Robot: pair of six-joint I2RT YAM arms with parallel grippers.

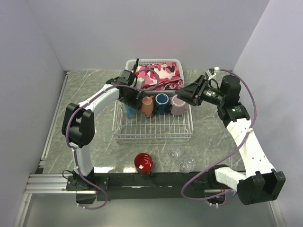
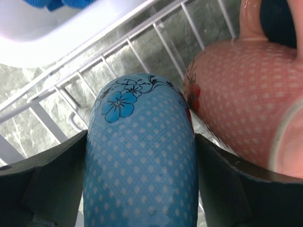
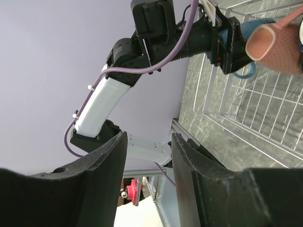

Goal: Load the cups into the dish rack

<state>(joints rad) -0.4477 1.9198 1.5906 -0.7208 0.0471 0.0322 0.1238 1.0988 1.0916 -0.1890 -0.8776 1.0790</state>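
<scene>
The white wire dish rack (image 1: 154, 127) holds four mugs along its far side: teal (image 1: 130, 112), terracotta (image 1: 147, 106), navy (image 1: 162, 103) and mauve-pink (image 1: 178, 105). My left gripper (image 1: 131, 101) is open around the teal mug (image 2: 139, 156), one finger on either side of it, low over the rack wires (image 2: 142, 52) beside the terracotta mug (image 2: 241, 104). My right gripper (image 1: 185, 94) hovers open and empty just right of the pink mug; nothing lies between its fingers (image 3: 109, 179). A glossy red mug (image 1: 143, 162) and two clear glasses (image 1: 175, 151), (image 1: 187, 164) stand on the table in front of the rack.
A white slotted basket (image 1: 130, 64) with pink camouflage cloth (image 1: 158, 75) stands right behind the rack. Grey walls close in the marbled table on three sides. The arm bases and a black rail (image 1: 156, 178) line the near edge.
</scene>
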